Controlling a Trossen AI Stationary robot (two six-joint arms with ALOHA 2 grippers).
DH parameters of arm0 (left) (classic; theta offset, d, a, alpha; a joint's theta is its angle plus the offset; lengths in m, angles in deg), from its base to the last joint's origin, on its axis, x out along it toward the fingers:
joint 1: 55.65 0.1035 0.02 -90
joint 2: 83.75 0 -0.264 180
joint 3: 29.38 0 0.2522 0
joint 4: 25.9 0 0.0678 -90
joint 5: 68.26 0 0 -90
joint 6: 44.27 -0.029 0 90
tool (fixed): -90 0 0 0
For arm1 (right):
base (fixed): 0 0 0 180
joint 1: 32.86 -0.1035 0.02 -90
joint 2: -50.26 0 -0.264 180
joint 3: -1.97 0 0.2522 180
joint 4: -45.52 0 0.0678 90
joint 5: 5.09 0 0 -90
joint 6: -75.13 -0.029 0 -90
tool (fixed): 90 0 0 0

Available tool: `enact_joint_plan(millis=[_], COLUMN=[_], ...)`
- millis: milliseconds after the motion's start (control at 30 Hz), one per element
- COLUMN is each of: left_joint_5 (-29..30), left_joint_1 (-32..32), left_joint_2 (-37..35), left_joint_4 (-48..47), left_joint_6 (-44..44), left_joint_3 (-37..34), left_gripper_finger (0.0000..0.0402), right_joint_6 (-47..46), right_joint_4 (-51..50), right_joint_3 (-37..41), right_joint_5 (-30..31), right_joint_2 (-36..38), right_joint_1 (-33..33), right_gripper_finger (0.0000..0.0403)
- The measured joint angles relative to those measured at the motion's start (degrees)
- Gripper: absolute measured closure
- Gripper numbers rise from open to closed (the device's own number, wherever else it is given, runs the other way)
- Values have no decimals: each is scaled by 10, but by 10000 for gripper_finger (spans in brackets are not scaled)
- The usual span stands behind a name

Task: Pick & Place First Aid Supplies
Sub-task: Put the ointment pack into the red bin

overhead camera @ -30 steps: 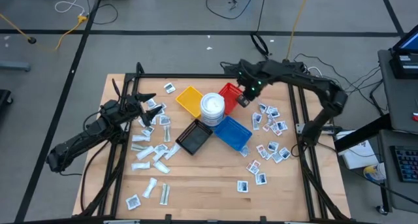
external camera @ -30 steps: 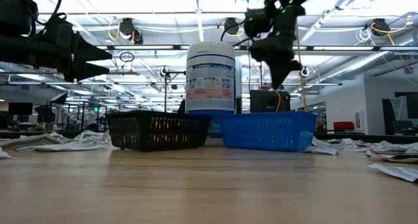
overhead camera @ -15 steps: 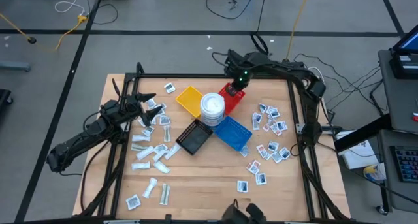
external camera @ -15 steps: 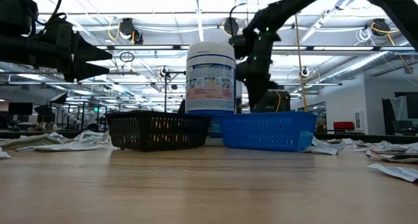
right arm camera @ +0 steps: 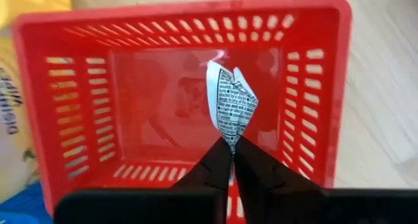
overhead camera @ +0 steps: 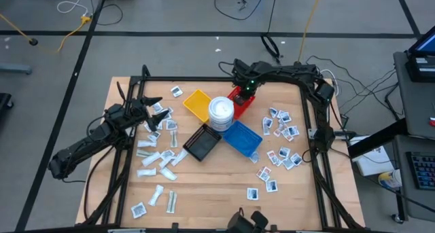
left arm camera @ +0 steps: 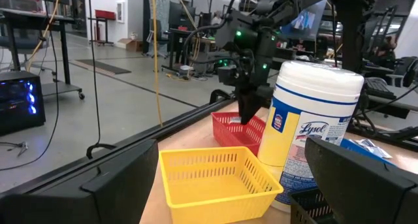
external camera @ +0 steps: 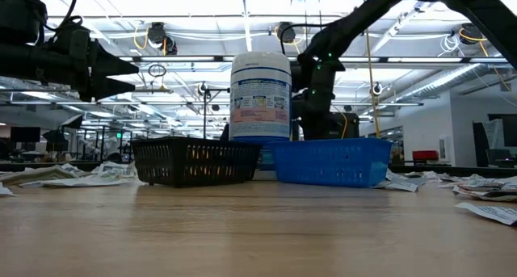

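Near the middle of the high view, a wooden table (overhead camera: 204,192) framed by black rails. At its centre a round white tub (overhead camera: 221,111) with lid, upright. Around it four small trays: yellow tray (overhead camera: 196,104) to upper left, red tray (overhead camera: 242,105) to upper right, blue tray (overhead camera: 242,138) to lower right, black tray (overhead camera: 201,143) to lower left. On the grey floor toward the top edge, cables (overhead camera: 234,2).

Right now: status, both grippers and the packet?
Right gripper shut on packet, over red tray. Left gripper open, idle over loose packets. Nothing blocking the drop.
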Motion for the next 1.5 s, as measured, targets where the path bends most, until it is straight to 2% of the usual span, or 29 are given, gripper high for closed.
enact_joint_plan(millis=[100,333,467,1033,1233,1500], left_joint_5=[0,0,0,0,0,0], left_joint_1=[0,0,0,0,0,0], left_joint_2=[0,0,0,0,0,0], left_joint_4=[0,0,0,0,0,0], left_joint_6=[0,0,0,0,0,0], left_joint_3=[0,0,0,0,0,0], left_gripper_finger=[9,9,9,9,9,9], right_joint_6=[0,0,-12,-35,-80,-278], right_joint_4=[2,4,8,-95,-84,-82], right_joint_3=[0,0,0,14,108,253], right_joint_5=[0,3,16,17,49,47], right_joint_2=[0,2,25,164,227,333], right_joint_1=[-2,-4,0,-37,-61,-96], right_gripper_finger=[354,247,217,248,249,250])
